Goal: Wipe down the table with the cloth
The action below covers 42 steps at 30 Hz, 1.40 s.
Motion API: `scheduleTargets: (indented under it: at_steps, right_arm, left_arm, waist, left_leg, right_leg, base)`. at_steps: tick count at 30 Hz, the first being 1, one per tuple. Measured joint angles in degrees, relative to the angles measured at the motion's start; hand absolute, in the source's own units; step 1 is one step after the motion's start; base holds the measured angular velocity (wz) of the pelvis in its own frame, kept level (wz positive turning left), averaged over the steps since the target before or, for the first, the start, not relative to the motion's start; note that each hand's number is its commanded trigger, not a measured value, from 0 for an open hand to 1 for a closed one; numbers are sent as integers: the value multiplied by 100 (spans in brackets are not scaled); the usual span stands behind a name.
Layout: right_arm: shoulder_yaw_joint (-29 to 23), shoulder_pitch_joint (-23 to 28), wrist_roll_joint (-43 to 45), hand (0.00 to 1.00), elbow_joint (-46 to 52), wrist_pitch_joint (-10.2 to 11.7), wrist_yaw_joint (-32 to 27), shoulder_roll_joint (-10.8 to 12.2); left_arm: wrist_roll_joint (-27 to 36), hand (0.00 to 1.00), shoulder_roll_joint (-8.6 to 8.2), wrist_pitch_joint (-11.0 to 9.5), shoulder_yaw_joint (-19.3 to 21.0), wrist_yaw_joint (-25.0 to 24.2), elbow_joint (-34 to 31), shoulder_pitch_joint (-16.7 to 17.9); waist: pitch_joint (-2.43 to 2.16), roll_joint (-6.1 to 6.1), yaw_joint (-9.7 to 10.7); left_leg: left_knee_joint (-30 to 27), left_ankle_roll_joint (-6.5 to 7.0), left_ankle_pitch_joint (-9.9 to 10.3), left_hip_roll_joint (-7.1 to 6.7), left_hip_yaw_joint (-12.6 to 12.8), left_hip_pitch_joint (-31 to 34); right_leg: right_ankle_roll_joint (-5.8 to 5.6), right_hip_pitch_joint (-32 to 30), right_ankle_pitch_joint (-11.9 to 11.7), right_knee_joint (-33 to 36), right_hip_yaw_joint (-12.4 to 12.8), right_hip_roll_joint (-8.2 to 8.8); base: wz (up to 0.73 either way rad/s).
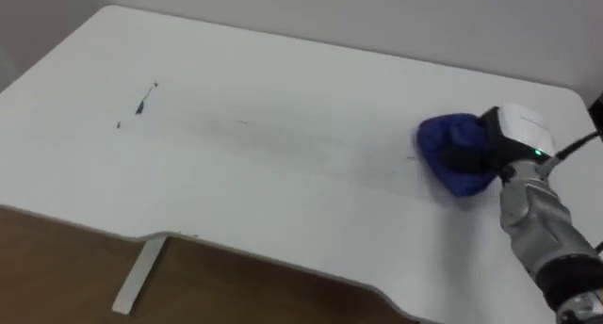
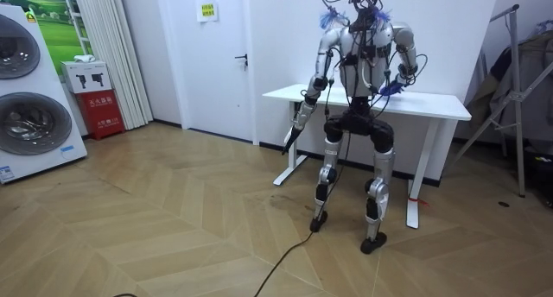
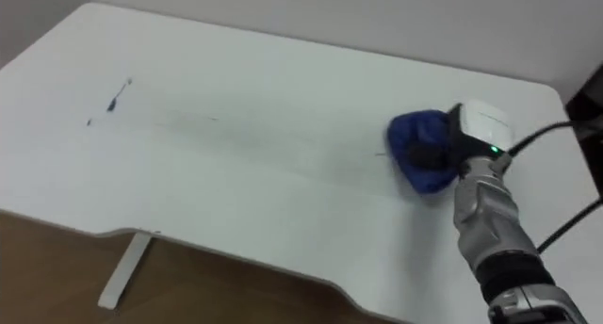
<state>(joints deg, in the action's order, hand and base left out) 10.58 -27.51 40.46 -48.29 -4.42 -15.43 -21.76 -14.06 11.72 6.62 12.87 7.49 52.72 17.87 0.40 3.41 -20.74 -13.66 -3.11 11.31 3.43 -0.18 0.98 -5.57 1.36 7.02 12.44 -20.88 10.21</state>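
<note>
Right arm (left eye view): comes in from the lower right, the forearm angled up over the right part of the counter [image 1: 283, 202], the wrist bent so the palm faces down.
Right robot hand [image 1: 497, 140]: dark fingers curled down over the blue cloth [image 1: 441, 140], gripping it and holding it against the counter top.
Blue cloth, place: bunched in a lump on the counter's right part, nearer the far edge than the near one.
Count: one cloth, one counter, one small cluster of dark marks [image 1: 143, 102] at the far left (a faint grey streak [image 1: 283, 140] runs from near them toward the cloth).
Stance (room view): the robot stands upright at the counter's near long side, right arm raised over the top.
Left robot hand [image 2: 299, 117]: hangs low on a straight arm, toward the counter's end at the room view's left; it is fully open.
Surroundings: two stacked washing machines [image 2: 30, 90], one white door [image 2: 216, 55].
Right eye view: one counter leg [image 3: 121, 267] shows under the near edge, over the wooden floor [image 3: 236, 296].
</note>
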Motion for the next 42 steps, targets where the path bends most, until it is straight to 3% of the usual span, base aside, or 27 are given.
scheduleTargets:
  at_steps: [5,7,10,16,21,27,30,33,36,40,42]
  right_arm:
    - [-131,-92,-150,100,-672,48,-19,-222]
    - [-613,332,-555,100,-724,292,-286,-294]
    - [-1034,832,-669,100,-768,564,-472,-331]
    - [-1356,1356,-841,100,-720,604,-487,-339]
    - [-1036,1185,-842,100,-724,294,-437,-355]
    - [-382,505,-585,100,-722,-130,-277,-343]
    - [-45,66,-562,100,-735,-120,-115,-346]
    - [7,-107,-571,100,-736,-39,-16,-346]
    - [-18,-41,-576,100,-733,-5,-20,-347]
    - [-75,345,-683,100,-728,269,-231,-353]
    - [-173,621,-688,100,-721,370,-308,-352]
  left_arm:
    - [97,0,56,96,55,-52,-18,466]
    - [96,0,63,95,142,-52,-107,567]
    - [93,0,67,-4,164,-53,-216,564]
    - [92,0,72,-308,152,-52,-588,342]
    - [135,0,66,-309,-127,-43,-594,248]
    - [135,0,-12,-265,-253,-46,-425,242]
    - [215,0,-10,-184,-254,-149,-390,242]
    - [344,0,24,-157,-245,-202,-376,333]
    - [347,0,20,-151,-242,-202,-377,464]
    - [324,0,40,-108,-243,-201,-453,434]
    - [324,0,47,-127,-233,-196,-447,351]
  waist:
    - [-9,-26,78]
    - [-8,-75,254]
    - [-10,-81,577]
    - [-48,-2,799]
    - [-19,-45,743]
    - [-21,-11,319]
    - [23,-18,128]
    - [25,-2,-9]
    - [19,22,17]
    - [28,50,343]
    - [31,56,390]
  left_leg:
    - [5,-5,-65,-31,-284,180]
    - [19,-2,-67,-52,-385,119]
    - [52,7,-72,-80,-374,-43]
    - [159,8,-71,-82,-348,-307]
    - [215,10,-60,-81,-316,-343]
    - [200,-27,-153,-53,-333,-41]
    - [209,-32,-199,-47,-349,35]
    - [207,-22,-222,-56,-416,118]
    - [212,-21,-224,-64,-482,125]
    - [225,-19,-223,-80,-519,18]
    - [280,-8,-215,-93,-517,-168]
  right_leg:
    - [8,12,-5,-95,-305,-4]
    - [5,177,-4,-157,-441,2]
    - [-23,427,15,-189,-454,19]
    - [-43,612,28,-186,-475,29]
    - [-49,651,32,-189,-433,31]
    - [25,255,-2,-159,-388,-33]
    - [52,130,-21,-155,-361,-47]
    - [52,99,-20,-167,-409,-44]
    - [50,101,-19,-179,-447,-42]
    - [33,310,-8,-200,-614,-23]
    - [5,505,9,-237,-626,-14]
  base:
    - [35]
    - [37]
    - [29]
    - [-4]
    - [-15]
    - [-15]
    - [0]
    - [13]
    - [15]
    - [27]
    - [11]
